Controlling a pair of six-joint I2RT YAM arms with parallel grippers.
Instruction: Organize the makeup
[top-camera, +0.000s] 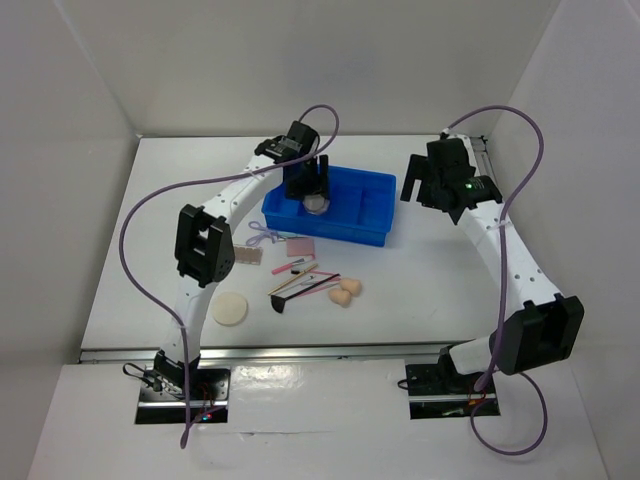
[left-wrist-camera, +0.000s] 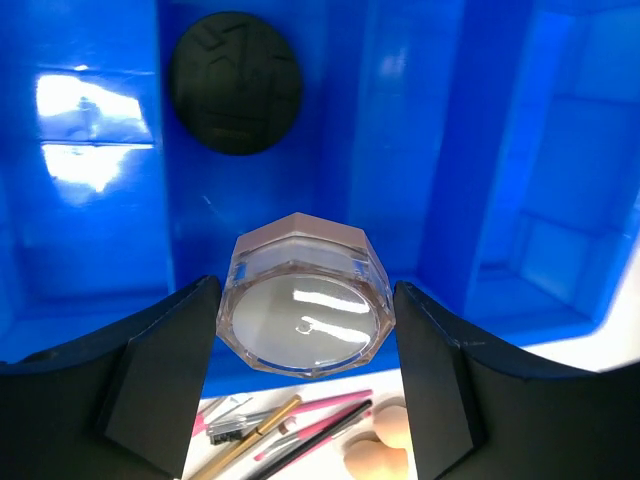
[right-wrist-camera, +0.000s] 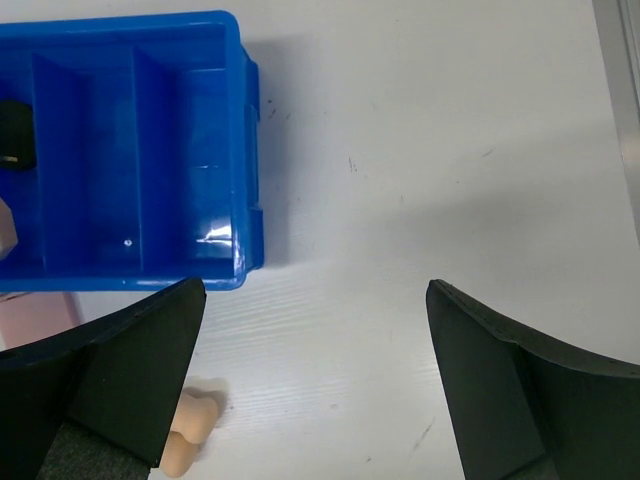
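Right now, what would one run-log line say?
left gripper: shut on clear jar, over blue tray | right gripper: open | black compact: in tray

My white arms (top-camera: 228, 197) carry black joint blocks (top-camera: 203, 243) and purple cables (top-camera: 122, 238); left gripper (left-wrist-camera: 305, 288) and right gripper (right-wrist-camera: 315, 288) are black.

Black compact (right-wrist-camera: 12, 135) cut by right wrist view's edge; peach sponge (right-wrist-camera: 192, 432) half behind right gripper (right-wrist-camera: 315, 288); jar (left-wrist-camera: 305, 310) far end hidden.

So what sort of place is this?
Probably a robotics test booth: plain white walls box in a white table, two white-and-black robot arms are bolted at its near edge, and the left jaws grip a clear faceted jar at a blue divided plastic tray.
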